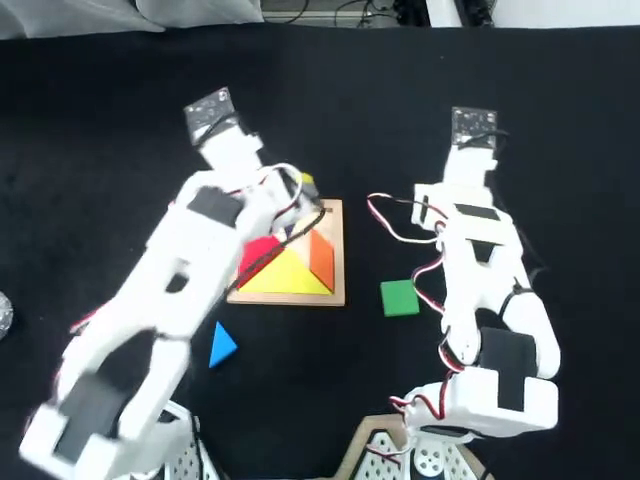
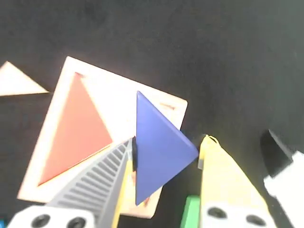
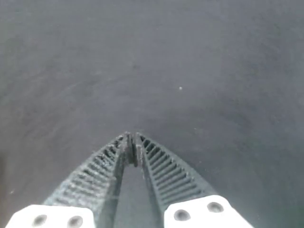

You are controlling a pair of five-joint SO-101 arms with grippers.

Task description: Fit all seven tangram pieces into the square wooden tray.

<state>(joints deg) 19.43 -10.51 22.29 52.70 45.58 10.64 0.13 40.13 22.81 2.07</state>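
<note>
The square wooden tray [image 1: 335, 290] lies mid-table and holds a red piece [image 1: 258, 250], a yellow triangle [image 1: 287, 275] and an orange parallelogram [image 1: 321, 255]. My left gripper [image 2: 164, 142] hovers over the tray's edge, shut on a large blue triangle [image 2: 159, 147] held flat between its fingers. In the left wrist view the tray [image 2: 118, 90] shows the red piece [image 2: 76, 128] inside, and a pale triangle [image 2: 19, 81] lies on the cloth just outside it. A small blue triangle [image 1: 222, 345] and a green square [image 1: 400, 298] lie loose. My right gripper [image 3: 131, 142] is shut over bare cloth.
Black cloth covers the whole table. The right arm [image 1: 480, 250] stands folded right of the green square. The left arm [image 1: 170, 290] crosses the tray's left side and hides part of it. A cable [image 1: 395, 220] loops between tray and right arm.
</note>
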